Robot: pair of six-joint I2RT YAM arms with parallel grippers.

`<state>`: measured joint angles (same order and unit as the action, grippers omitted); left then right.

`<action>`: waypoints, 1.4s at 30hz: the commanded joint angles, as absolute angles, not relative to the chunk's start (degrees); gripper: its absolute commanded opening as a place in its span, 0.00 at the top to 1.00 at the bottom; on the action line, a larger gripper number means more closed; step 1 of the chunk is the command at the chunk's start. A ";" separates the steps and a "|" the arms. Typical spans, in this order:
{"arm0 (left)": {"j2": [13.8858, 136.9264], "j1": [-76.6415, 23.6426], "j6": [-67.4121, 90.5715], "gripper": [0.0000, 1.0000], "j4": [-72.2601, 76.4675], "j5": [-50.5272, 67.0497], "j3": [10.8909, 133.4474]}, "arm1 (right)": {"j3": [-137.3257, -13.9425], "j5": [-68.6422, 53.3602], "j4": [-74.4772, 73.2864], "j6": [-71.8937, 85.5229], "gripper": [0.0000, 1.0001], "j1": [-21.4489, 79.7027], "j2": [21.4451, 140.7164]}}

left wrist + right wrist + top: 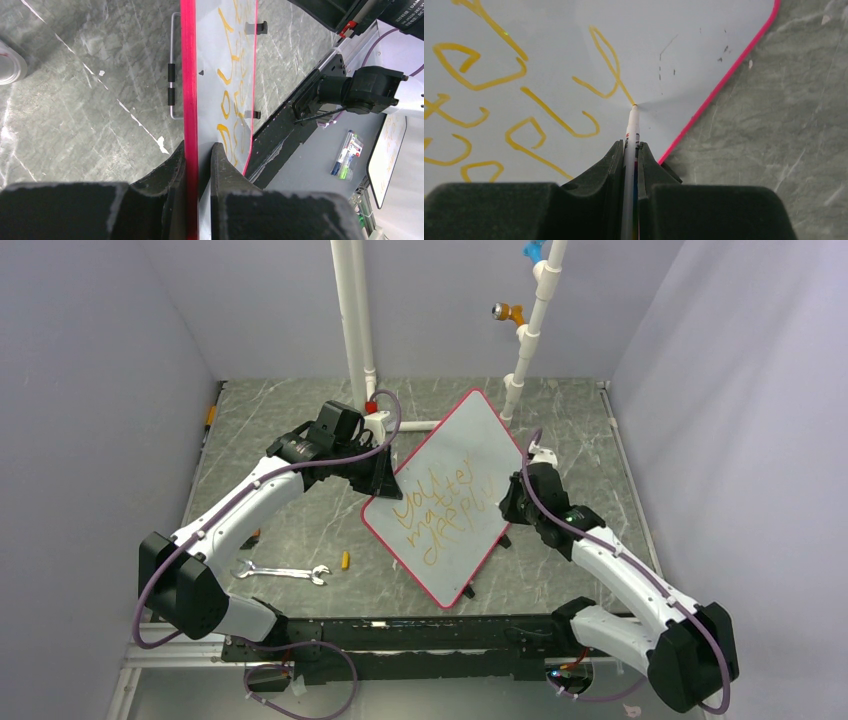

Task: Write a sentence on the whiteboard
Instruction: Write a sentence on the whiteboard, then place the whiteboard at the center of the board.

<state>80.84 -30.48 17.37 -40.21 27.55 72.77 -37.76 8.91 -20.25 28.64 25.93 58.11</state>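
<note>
From above, the whiteboard [470, 440] sits on the worktop [300, 540] between both arms, the sentence [445, 510] written across it. Left wrist: the left gripper [198, 151] pinches its red rim, probably the best hold on a light, stiff, slick panel. Right wrist: the right gripper [631, 146] clamps a marker [632, 120], its tip touching the board.

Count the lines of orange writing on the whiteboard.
3 on the whiteboard: a short line nearest the left gripper, a middle line, a third line ending at the marker in the right gripper.

top: above-behind me, down on whole table [575, 435] | left wrist: close past my left gripper [198, 147], along whiteboard [212, 60] rim | right wrist: close past my right gripper [630, 145], onto its face | shared: whiteboard
</note>
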 commanded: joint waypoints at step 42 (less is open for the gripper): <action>79.18 -30.50 10.11 1.00 -40.48 11.62 73.41 | -50.86 2.38 -34.15 28.62 1.00 27.61 39.85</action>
<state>79.85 -30.85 17.34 -40.16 26.20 72.77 -47.72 -1.34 -30.85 29.95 27.46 41.23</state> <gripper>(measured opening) 0.167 0.132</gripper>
